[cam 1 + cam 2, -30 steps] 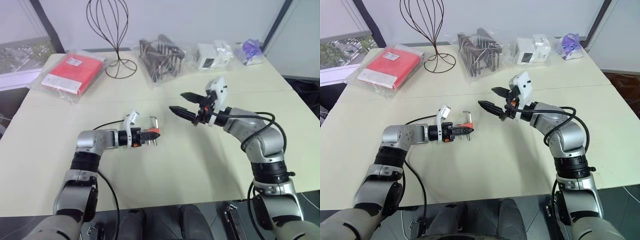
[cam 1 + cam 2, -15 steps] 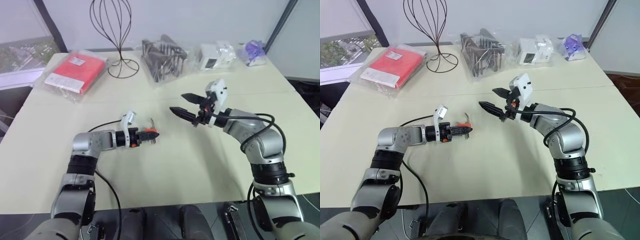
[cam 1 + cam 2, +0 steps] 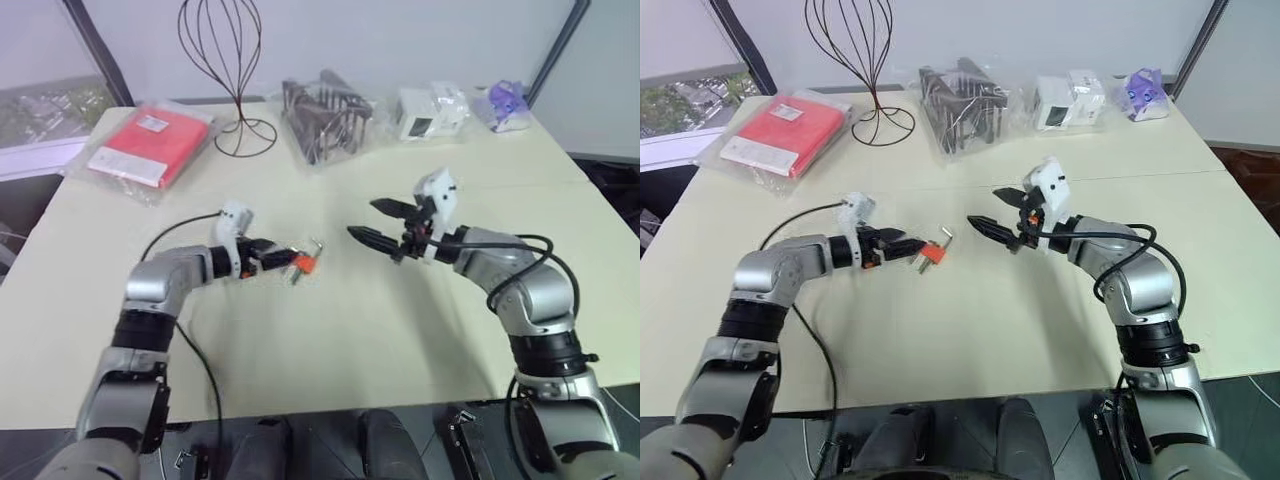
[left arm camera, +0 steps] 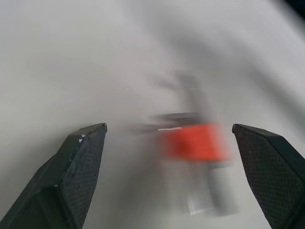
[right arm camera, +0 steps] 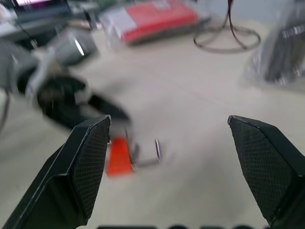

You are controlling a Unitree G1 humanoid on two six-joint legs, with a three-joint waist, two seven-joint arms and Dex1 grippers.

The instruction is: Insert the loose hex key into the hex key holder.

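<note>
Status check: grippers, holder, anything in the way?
Left gripper open, right gripper open, both empty. Hex key holder on the table, key in it. Nothing between.

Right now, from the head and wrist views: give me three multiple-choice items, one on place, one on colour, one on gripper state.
1. Where is the small red-orange plastic hex key holder?
A. on the cream table, just past the left gripper's tips
B. inside the wire stand
C. on the flat red packet

2. What colour is the flat packet in clear plastic at the table's far left?
A. blue
B. red
C. green

3. How do the left gripper's fingers stand?
A. shut on the holder
B. shut on nothing
C. open, with the holder between and beyond them

Answers: 1 A, the holder lies on the tabletop ahead of the fingertips. 2 B, red shows through the plastic. 3 C, the left wrist view shows both fingers wide apart, clear of the holder.
</note>
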